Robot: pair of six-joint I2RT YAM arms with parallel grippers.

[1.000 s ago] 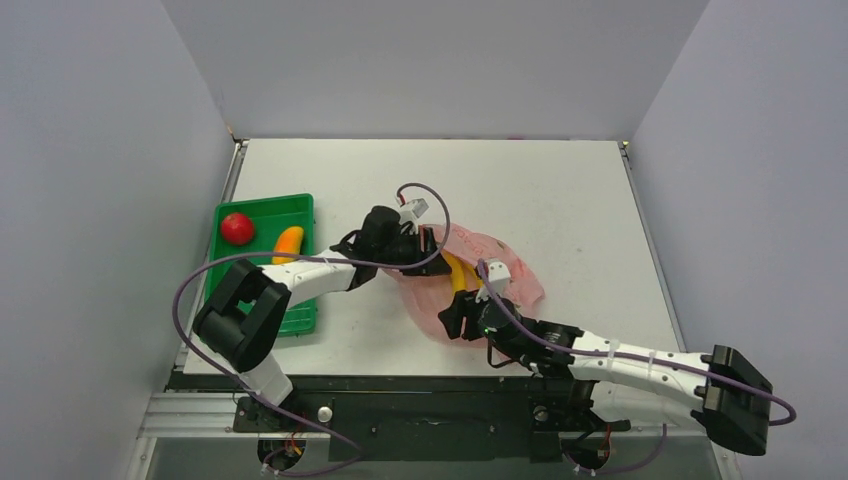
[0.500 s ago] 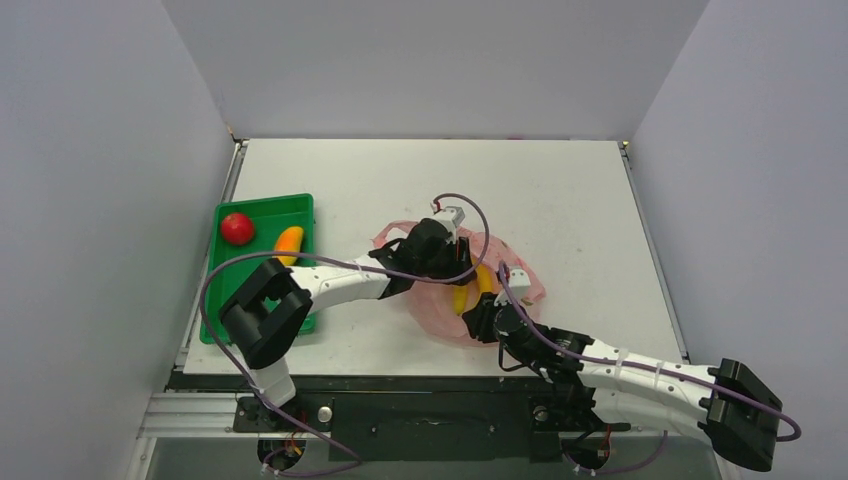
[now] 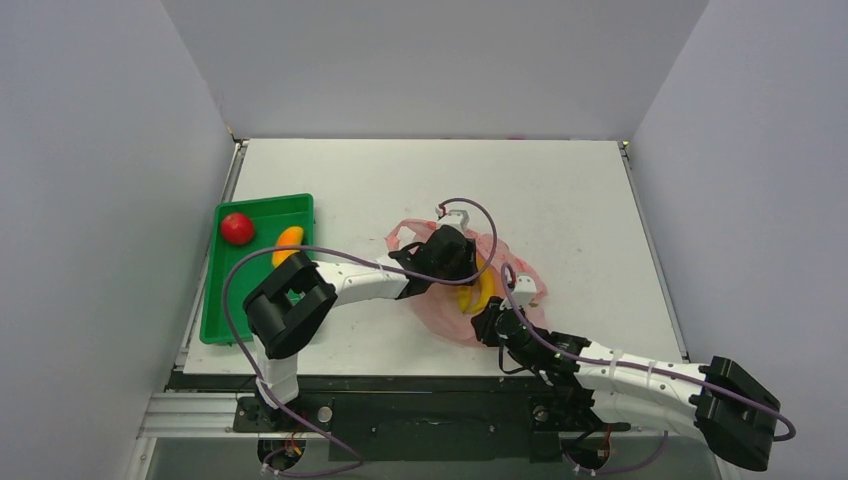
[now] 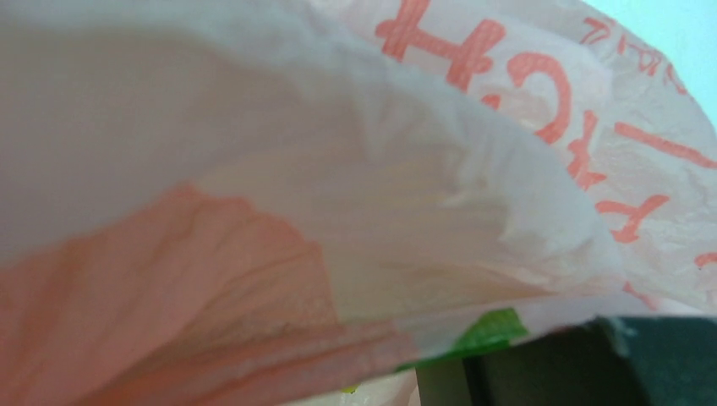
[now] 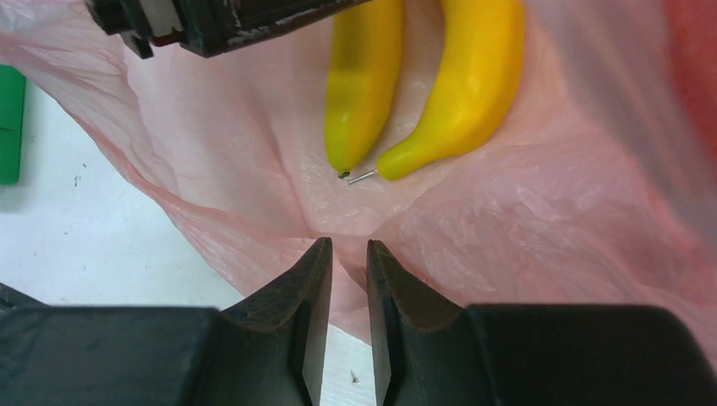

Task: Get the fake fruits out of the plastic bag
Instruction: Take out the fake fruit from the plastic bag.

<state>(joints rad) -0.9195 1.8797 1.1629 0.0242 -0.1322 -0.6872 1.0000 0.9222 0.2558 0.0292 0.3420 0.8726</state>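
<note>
Bananas (image 5: 473, 85), seemingly two, inside plastic bag (image 5: 524, 237)

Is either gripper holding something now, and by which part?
The right gripper is closing on the plastic bag's film at its near edge, not yet holding it. The left gripper is at the bananas inside the bag; whether it holds anything cannot be told.

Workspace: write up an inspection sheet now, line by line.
Surface: white table, lightly marked.
Job's things: translucent pink plastic bag lies open mid-table; two yellow plastic bananas inside it; small orange fruit in green plastic tray.
Clutter: red round fruit in the same tray.
Pincers: left pincer at the bag mouth, state unclear; right pincer closing on the bag's near edge.
Cables: purple cables loop off both arms.
Surroundings: plain grey walls on three sides.
</note>
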